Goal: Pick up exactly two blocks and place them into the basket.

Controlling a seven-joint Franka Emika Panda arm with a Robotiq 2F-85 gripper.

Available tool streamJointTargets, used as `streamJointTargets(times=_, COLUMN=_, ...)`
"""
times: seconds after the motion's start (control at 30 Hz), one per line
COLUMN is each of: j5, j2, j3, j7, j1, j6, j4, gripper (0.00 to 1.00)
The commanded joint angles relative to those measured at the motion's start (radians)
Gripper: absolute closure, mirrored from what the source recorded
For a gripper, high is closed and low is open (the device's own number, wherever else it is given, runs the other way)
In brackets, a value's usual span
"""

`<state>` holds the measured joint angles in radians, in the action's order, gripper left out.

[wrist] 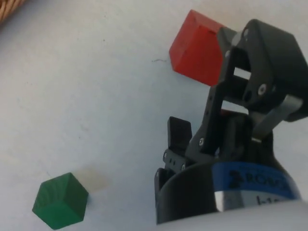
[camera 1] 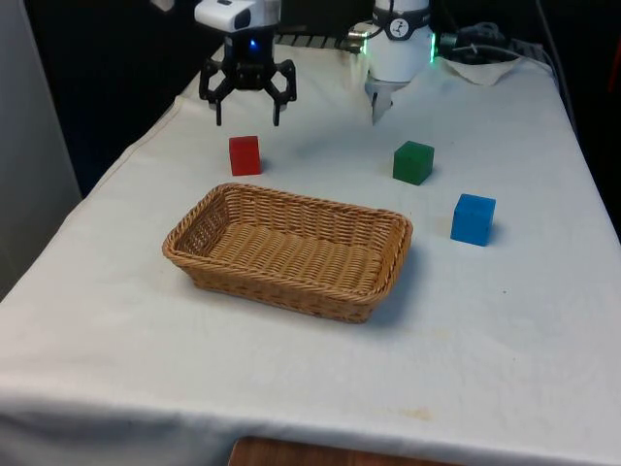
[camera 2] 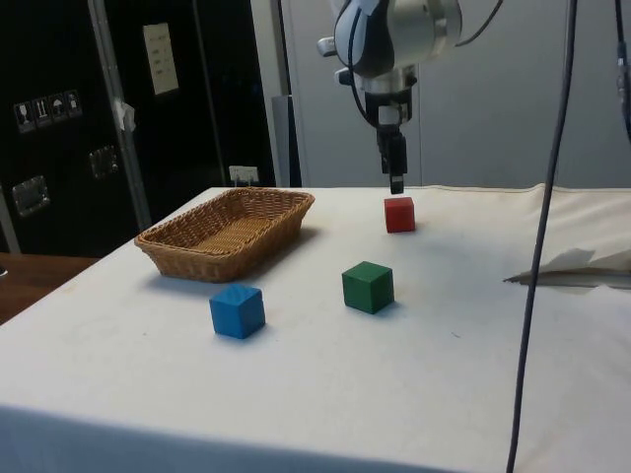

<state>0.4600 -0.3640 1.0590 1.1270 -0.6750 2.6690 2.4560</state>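
My gripper (camera 1: 247,118) hangs open above the table, just behind and over the red block (camera 1: 245,155), with nothing between its fingers. From the side its fingertips (camera 2: 396,183) stand a short way above the red block (camera 2: 399,214). The wicker basket (camera 1: 291,198) sits in front of the red block and holds nothing. A green block (camera 1: 413,162) rests towards the front view's right of the basket, and a blue block (camera 1: 473,218) lies nearer the camera beyond it. In the wrist view the red block (wrist: 195,48) lies past the fingers and the green block (wrist: 61,201) off to one side.
Crumpled white sheeting (camera 1: 485,68) lies at the far right corner by the robot base (camera 1: 398,58). A dark cable (camera 2: 537,246) hangs down in the side view. Bare cloth stretches in front of the basket (camera 2: 212,266).
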Motion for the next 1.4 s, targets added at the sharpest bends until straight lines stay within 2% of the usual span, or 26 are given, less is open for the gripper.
streamJointTargets(times=0.0, j5=0.038, j2=-0.006, j3=-0.048, j7=0.027, j1=0.033, j6=0.021, j4=0.008, gripper=0.0)
streamJointTargets(times=0.17, j5=0.091, j2=-0.024, j3=-0.044, j7=0.076, j1=0.032, j6=-0.001, j4=-0.007, gripper=0.0)
streamJointTargets(times=0.2, j5=0.069, j2=-0.029, j3=-0.004, j7=0.06, j1=0.004, j6=-0.023, j4=-0.015, gripper=0.0)
streamJointTargets(times=0.23, j5=0.112, j2=-0.032, j3=-0.045, j7=0.095, j1=0.032, j6=-0.003, j4=-0.008, gripper=0.0)
streamJointTargets(times=0.43, j5=0.161, j2=-0.044, j3=-0.046, j7=0.14, j1=0.03, j6=-0.019, j4=-0.013, gripper=0.0)
streamJointTargets(times=0.47, j5=0.133, j2=-0.046, j3=-0.01, j7=0.117, j1=0.005, j6=-0.033, j4=-0.016, gripper=0.0)
streamJointTargets(times=0.5, j5=0.177, j2=-0.047, j3=-0.047, j7=0.154, j1=0.032, j6=-0.024, j4=-0.015, gripper=0.0)
streamJointTargets(times=0.73, j5=0.236, j2=-0.071, j3=-0.055, j7=0.209, j1=0.036, j6=-0.029, j4=-0.017, gripper=0.0)
streamJointTargets(times=0.77, j5=0.204, j2=-0.068, j3=-0.014, j7=0.188, j1=0.01, j6=-0.051, j4=-0.02, gripper=0.0)
streamJointTargets(times=0.8, j5=0.243, j2=-0.075, j3=-0.057, j7=0.216, j1=0.036, j6=-0.029, j4=-0.017, gripper=0.0)
streamJointTargets(times=1.0, j5=0.289, j2=-0.102, j3=-0.066, j7=0.262, j1=0.039, j6=-0.026, j4=-0.02, gripper=0.0)
streamJointTargets(times=1.03, j5=0.254, j2=-0.097, j3=-0.021, j7=0.239, j1=0.01, j6=-0.051, j4=-0.022, gripper=0.0)
streamJointTargets(times=1.07, j5=0.294, j2=-0.106, j3=-0.067, j7=0.268, j1=0.04, j6=-0.026, j4=-0.021, gripper=0.0)
streamJointTargets(times=1.27, j5=0.322, j2=-0.129, j3=-0.073, j7=0.296, j1=0.043, j6=-0.026, j4=-0.027, gripper=0.0)
streamJointTargets(times=1.3, j5=0.287, j2=-0.124, j3=-0.026, j7=0.273, j1=0.012, j6=-0.052, j4=-0.028, gripper=0.0)
streamJointTargets(times=1.33, j5=0.332, j2=-0.139, j3=-0.076, j7=0.306, j1=0.044, j6=-0.027, j4=-0.03, gripper=0.0)
streamJointTargets(times=1.37, j5=0.338, j2=-0.144, j3=-0.077, j7=0.311, j1=0.045, j6=-0.027, j4=-0.032, gripper=0.0)
